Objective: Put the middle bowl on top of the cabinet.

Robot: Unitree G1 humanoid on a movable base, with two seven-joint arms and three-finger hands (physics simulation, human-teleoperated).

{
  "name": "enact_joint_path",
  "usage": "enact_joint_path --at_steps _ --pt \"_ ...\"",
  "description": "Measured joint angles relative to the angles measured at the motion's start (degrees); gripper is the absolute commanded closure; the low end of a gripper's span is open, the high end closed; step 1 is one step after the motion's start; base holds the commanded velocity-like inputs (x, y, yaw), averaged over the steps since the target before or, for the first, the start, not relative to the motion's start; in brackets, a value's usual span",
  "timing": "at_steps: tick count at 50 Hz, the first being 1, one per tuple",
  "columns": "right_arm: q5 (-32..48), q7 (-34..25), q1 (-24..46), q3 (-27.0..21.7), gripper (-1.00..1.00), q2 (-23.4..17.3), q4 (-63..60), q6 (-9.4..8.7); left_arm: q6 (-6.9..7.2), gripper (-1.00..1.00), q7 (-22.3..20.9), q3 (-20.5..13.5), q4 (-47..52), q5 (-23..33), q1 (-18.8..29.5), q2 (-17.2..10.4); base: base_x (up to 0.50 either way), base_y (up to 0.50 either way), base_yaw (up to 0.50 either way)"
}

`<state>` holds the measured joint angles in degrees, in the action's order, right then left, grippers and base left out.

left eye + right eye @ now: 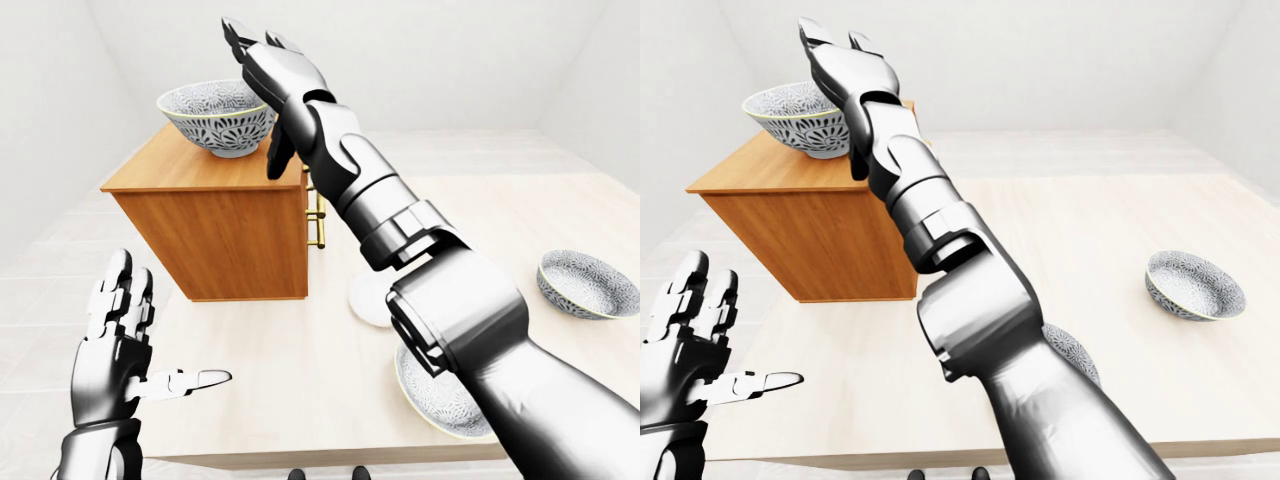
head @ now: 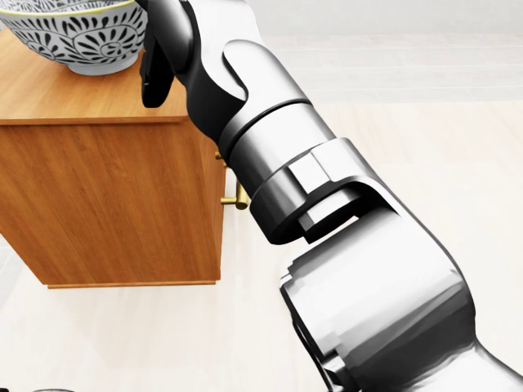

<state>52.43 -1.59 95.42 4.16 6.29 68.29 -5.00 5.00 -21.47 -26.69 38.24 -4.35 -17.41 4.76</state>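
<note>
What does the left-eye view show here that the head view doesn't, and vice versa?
Only the left-eye view: the robot's left hand, open at lower left; its right hand, open just right of the white dark-patterned ceramic bowl on the brown wooden cabinet; two more patterned bowls on the pale table, one at right, one partly under the forearm. Only the head view: nothing new, just a closer look at the bowl's foot on the cabinet top. Both: that bowl, the cabinet, its brass handle, the silver right arm.
</note>
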Motion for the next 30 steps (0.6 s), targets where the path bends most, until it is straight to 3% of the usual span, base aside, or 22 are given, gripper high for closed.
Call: enact_joint_path --at_steps 30 --pt "-0.52 -0.82 0.76 -0.51 -1.00 -4.90 0.14 0.00 0.00 -1.00 0.46 0.15 2.50 0.41 0.33 -0.01 0.00 0.00 0.00"
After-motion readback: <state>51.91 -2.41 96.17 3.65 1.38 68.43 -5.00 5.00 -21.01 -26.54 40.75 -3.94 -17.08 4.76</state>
